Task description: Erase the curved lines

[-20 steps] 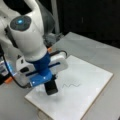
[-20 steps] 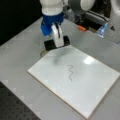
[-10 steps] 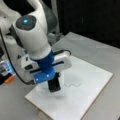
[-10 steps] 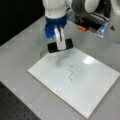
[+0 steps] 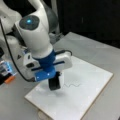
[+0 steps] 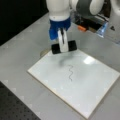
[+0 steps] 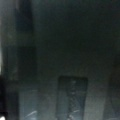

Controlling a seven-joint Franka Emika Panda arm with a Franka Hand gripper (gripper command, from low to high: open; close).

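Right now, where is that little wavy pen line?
The thin dark wavy line sits mid-way across the white rectangular board in both front views, unerased, beside the hand holding the black eraser block.

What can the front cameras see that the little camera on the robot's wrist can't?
Only the front views show the white board, the curve lines on it, unerased, and the gripper shut on a black eraser above the board's edge. Only the wrist view shows a dim close-up with a darker rectangle; I cannot tell what it is. Nothing can be clearly matched between them.
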